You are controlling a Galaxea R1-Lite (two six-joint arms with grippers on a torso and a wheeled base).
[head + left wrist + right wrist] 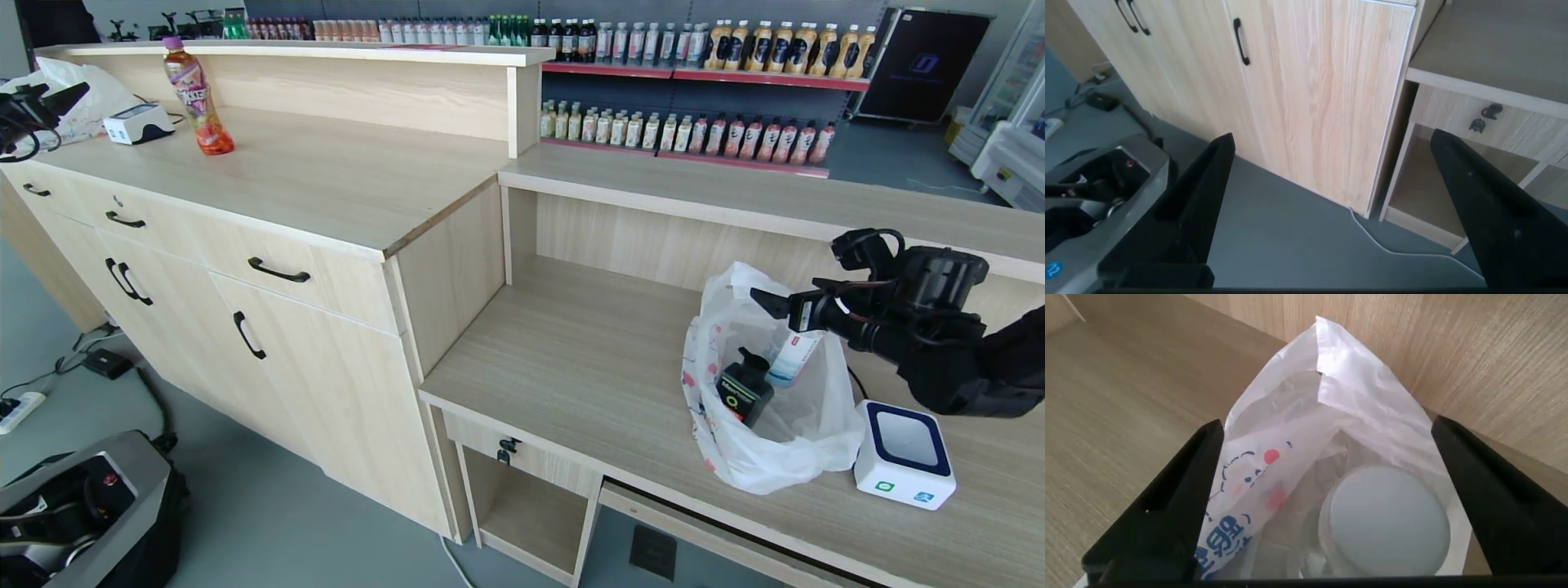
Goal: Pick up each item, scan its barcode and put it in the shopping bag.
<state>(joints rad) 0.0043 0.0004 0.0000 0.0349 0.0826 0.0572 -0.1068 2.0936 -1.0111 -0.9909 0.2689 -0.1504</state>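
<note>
In the head view, the right gripper hangs over the open mouth of the shopping bag, pointing left, with nothing between its fingers. The bag stands on the lower surface at the right, its mouth facing up. Inside it, a black bottle leans with its cap up and slightly to the right. A white-lidded bottle beside it is tilted, just below the gripper. A white scanner sits just right of the bag. Far off on the upper surface at the left, a drink bottle stands upright, cap up, with a second scanner near it. The left gripper sits at the far left edge, well apart from that bottle.

In the left wrist view, the left gripper is spread wide and empty, held over the floor in front of the cabinet.

In the right wrist view, the right gripper is spread wide, touching nothing. The bag lies between its fingers, and a round white lid faces up inside.
</note>
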